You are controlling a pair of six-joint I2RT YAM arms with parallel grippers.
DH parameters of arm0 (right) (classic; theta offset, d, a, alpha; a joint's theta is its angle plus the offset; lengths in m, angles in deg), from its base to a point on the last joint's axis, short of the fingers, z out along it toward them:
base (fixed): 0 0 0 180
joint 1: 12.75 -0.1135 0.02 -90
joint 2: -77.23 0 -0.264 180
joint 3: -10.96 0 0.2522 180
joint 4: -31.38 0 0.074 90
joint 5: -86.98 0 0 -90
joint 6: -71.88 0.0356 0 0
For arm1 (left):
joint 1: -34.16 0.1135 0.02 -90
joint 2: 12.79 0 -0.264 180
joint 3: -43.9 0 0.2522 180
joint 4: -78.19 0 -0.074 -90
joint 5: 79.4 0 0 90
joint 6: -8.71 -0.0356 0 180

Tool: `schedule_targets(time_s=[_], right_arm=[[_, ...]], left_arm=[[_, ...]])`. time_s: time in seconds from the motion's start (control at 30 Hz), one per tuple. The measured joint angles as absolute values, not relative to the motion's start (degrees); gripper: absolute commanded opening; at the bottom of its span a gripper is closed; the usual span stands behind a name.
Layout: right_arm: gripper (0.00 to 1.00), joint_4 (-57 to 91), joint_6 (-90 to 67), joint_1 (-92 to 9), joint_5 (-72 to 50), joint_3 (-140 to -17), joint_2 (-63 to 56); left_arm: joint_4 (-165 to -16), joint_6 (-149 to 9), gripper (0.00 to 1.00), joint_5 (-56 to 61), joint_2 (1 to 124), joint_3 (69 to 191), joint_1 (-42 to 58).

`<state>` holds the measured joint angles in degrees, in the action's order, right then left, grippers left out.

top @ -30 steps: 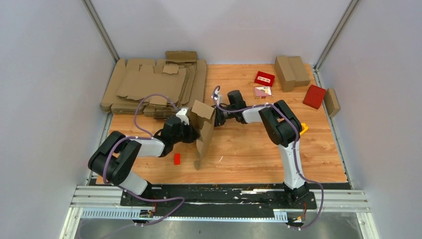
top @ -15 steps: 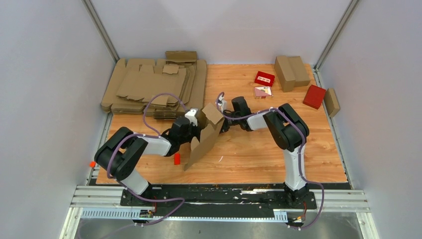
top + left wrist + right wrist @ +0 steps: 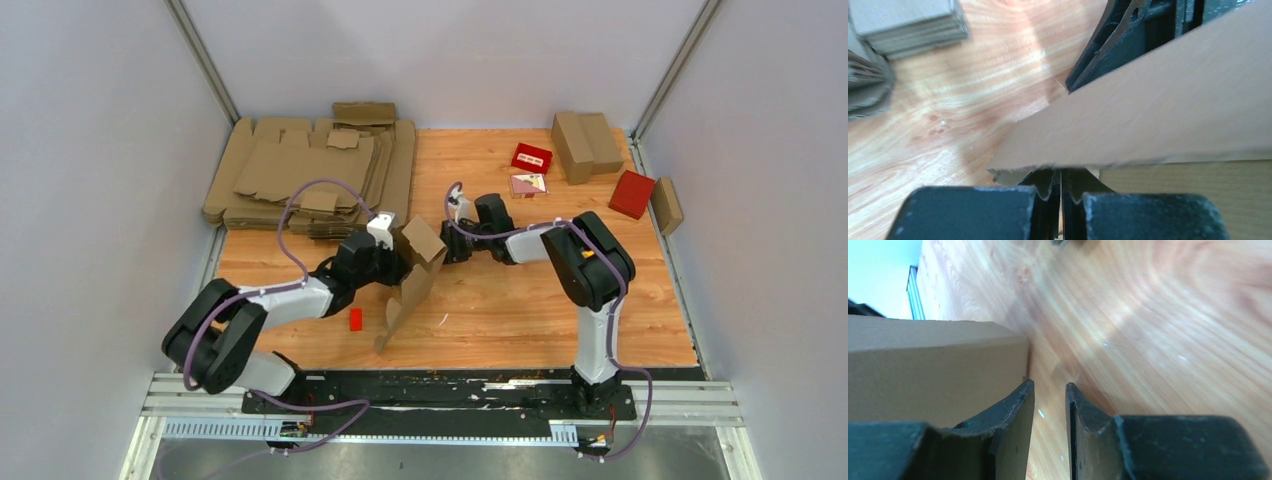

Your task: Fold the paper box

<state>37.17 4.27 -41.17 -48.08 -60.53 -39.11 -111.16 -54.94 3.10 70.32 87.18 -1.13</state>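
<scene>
Leaning the paper box (image 3: 410, 275) down from upright over the desk (image 3: 530, 310), we are pushing against it with the shut, empty left gripper (image 3: 1060, 182); the right gripper (image 3: 1049, 390) is sitting ajar, seemingly empty, so folding is continuing.

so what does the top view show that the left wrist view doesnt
Only the top view: both arms whole, the right end effector beside the raised box, and a red box at the far right.
Only the left wrist view: the left end effector up close, shut empty against the box.
Both: the box, the table and the stack of blanks.
</scene>
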Motion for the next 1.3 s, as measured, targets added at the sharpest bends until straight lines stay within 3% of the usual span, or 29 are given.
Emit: schedule_targets(time_s=[0.27,0.57,0.67,0.8,0.9,1.13,1.3], right_arm=[[0.35,32.98,4.99,-36.84,-43.73,-58.81,-34.54],[0.73,20.63,3.62,-34.27,-37.98,-57.19,-12.38],[0.81,16.58,2.22,-34.96,-36.69,-57.19,-3.83],[0.90,10.29,0.71,-37.32,-34.70,-57.17,4.80],[0.91,5.66,-0.32,-40.78,-32.97,-56.68,10.25],[0.92,-0.73,-1.74,-47.84,-31.51,-53.91,17.22],[0.92,-3.13,-2.00,-47.93,-30.96,-53.30,19.19]], left_arm=[[-100.85,-58.11,0.05,7.75,58.19,87.18,-1.10],[-85.57,-59.77,0.06,11.29,40.90,86.94,-0.30],[-82.46,-59.77,0.19,11.77,37.93,86.76,1.15],[-81.37,-59.93,0.55,10.66,36.66,86.39,5.50],[-83.88,-60.19,0.69,8.89,36.58,85.39,7.59],[-97.65,-61.78,0.75,3.73,39.98,81.17,8.01],[-104.82,-65.06,0.68,2.31,46.69,81.84,8.01]])
